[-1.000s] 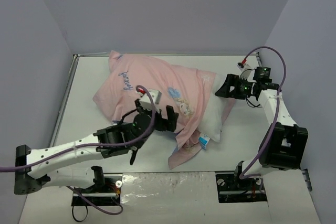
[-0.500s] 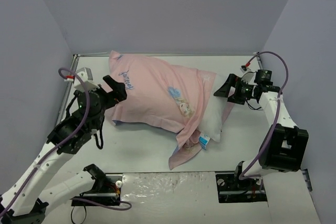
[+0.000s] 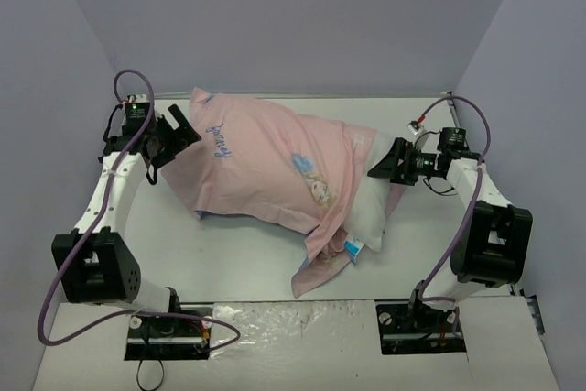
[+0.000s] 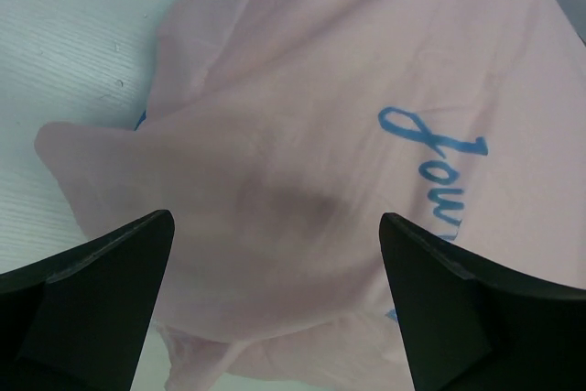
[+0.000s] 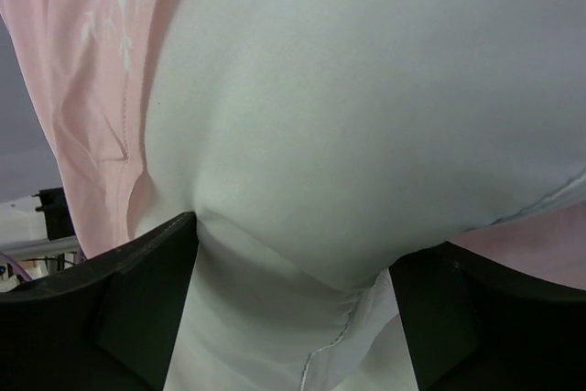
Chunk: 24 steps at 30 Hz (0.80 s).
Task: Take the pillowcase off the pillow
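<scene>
Across the table (image 3: pixel 247 267): pillow (image 3: pixel 371 212) mostly inside pillowcase (image 3: pixel 265 162), white end bare toward three o'clock.
Left gripper (image 4: pixel 275 218): wide, empty, over pink fabric at nine o'clock.
Right gripper (image 5: pixel 293 240): wide, straddling the pillow's end.
Risk: I fear the left pinching stuffing too, dragging both.

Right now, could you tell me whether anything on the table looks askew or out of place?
The pale pink printed fabric pillowcase lies askew, partly off the plump white pillow, whose right end pokes out bare. No damage shows.
</scene>
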Tool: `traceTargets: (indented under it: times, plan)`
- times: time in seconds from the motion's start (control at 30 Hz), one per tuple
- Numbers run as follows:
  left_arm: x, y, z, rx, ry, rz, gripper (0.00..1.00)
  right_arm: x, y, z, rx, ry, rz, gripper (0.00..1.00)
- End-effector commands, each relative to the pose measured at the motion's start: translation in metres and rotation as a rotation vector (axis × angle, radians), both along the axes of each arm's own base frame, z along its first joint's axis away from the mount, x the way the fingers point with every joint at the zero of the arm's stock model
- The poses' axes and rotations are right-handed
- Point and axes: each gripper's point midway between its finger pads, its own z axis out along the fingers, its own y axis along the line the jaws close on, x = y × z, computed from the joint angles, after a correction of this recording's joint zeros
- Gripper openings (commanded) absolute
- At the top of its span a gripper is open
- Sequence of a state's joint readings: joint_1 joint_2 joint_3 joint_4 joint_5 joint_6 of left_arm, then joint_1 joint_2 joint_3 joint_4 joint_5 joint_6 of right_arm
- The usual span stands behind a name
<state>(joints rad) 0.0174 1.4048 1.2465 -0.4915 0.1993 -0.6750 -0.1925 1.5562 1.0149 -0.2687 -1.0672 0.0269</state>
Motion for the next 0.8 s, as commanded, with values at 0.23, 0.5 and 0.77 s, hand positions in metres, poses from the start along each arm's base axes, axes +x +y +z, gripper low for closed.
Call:
traceTargets:
  times: [0.23, 0.5, 0.77]
  plan:
    - [0.054, 0.011, 0.006, 0.071, -0.074, -0.186, 0.94, -0.004, 0.02, 0.009, 0.039, -0.087, 0.131, 0.64]
    - [0.056, 0.014, -0.042, 0.118, -0.035, -0.264, 1.0, -0.003, 0.022, 0.015, 0.058, -0.117, 0.157, 0.23]
    - [0.051, 0.014, -0.037, 0.076, -0.123, -0.233, 0.33, 0.005, 0.01, 0.022, 0.01, -0.159, 0.123, 0.0]
